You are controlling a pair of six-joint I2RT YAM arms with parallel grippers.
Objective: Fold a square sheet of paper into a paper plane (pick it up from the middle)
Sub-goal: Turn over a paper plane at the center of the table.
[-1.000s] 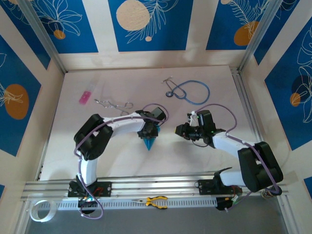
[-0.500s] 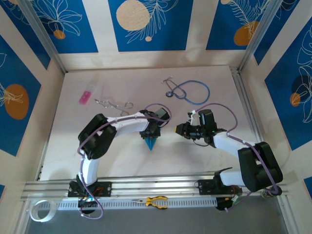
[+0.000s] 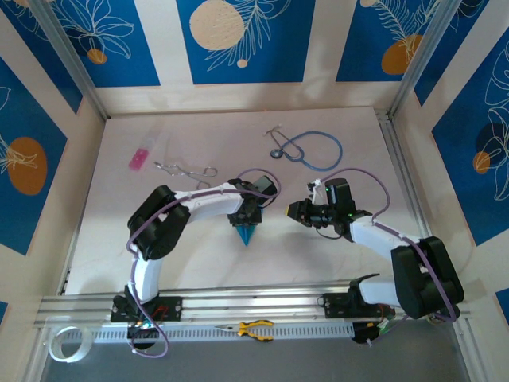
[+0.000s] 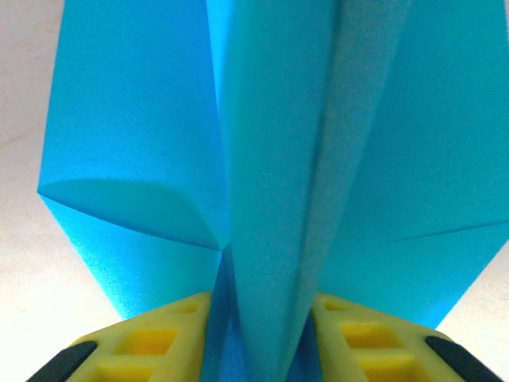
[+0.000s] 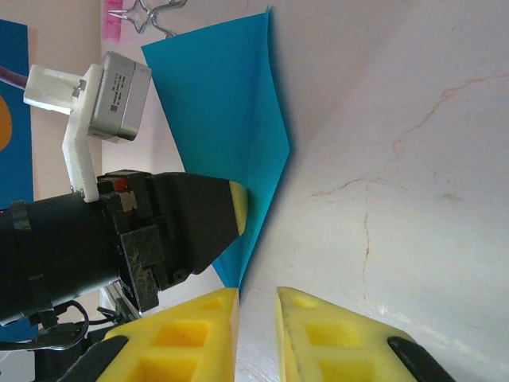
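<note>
Left gripper (image 3: 242,224) pinching the cyan-blue folded paper plane (image 3: 245,235) by its central crease.
The plane is near the centre of the pale table (image 3: 286,263), point toward 6 o'clock. At its 3 o'clock, the right gripper (image 5: 257,298) has its yellow fingers (image 5: 191,334) slightly parted, nothing between them, just beside the paper's edge.

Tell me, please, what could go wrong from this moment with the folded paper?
1. The left fingers pinch the paper plane only at its central fold; its flaps spread free, so it might slip or open.
2. The right fingers stand barely apart beside the plane's edge; moving in, they might push and crumple it instead of gripping.
</note>
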